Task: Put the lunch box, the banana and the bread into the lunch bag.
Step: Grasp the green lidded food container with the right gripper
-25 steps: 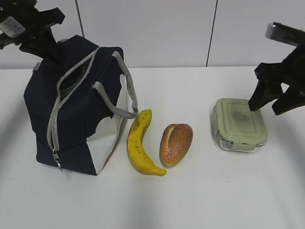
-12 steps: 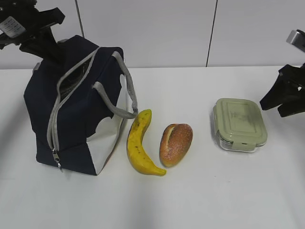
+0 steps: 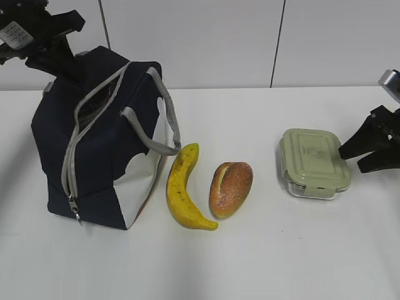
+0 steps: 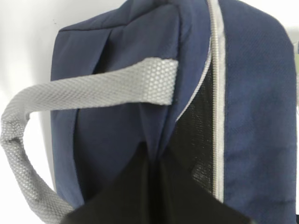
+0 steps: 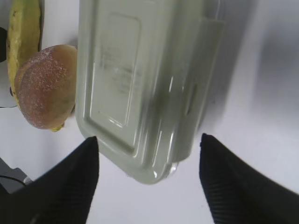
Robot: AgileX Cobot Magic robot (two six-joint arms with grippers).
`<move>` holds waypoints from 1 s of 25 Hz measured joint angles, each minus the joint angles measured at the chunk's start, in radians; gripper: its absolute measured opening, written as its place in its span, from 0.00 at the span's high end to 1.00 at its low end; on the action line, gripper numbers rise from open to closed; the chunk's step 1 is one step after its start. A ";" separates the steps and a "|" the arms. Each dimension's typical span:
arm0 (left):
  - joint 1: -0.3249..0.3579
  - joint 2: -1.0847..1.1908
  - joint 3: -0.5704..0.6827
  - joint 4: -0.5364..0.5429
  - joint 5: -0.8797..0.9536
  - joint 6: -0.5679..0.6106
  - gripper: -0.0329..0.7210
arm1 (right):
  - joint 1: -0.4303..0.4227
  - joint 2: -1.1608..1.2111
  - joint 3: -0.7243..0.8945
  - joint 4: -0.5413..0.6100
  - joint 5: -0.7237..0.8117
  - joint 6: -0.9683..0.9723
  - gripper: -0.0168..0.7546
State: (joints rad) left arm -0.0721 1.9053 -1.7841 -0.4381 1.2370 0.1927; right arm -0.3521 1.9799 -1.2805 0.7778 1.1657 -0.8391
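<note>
The navy lunch bag stands at the left with its zipper open. My left gripper is shut on the fabric at the bag's top back edge; the left wrist view shows the closed jaws pinching navy cloth beside the grey zipper. The banana and the bread lie side by side right of the bag. The lunch box with its sage-green lid sits further right. My right gripper is open, low at the box's right end. In the right wrist view its fingers flank the box's near end without touching.
A grey strap handle hangs off the bag toward the banana; the other strap crosses the left wrist view. The white table meets a white panelled wall behind. The right wrist view also shows the bread and banana beyond the box.
My right gripper has moved right and down, from above the lunch box's right end to a low spot beside it. The left gripper and the bag have not moved.
</note>
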 joint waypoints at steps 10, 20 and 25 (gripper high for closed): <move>0.000 0.000 0.000 0.003 0.000 0.002 0.96 | 0.000 0.156 -0.089 0.095 0.012 -0.082 0.21; 0.000 0.000 0.000 0.006 0.000 0.003 0.96 | 0.000 0.217 -0.093 0.178 0.012 -0.146 0.29; 0.000 0.000 0.000 0.007 0.000 0.003 0.96 | -0.002 0.217 -0.095 0.214 0.021 -0.154 0.47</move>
State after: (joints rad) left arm -0.0721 1.9053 -1.7841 -0.4313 1.2370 0.1957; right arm -0.3537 2.1967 -1.3754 0.9918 1.1863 -0.9934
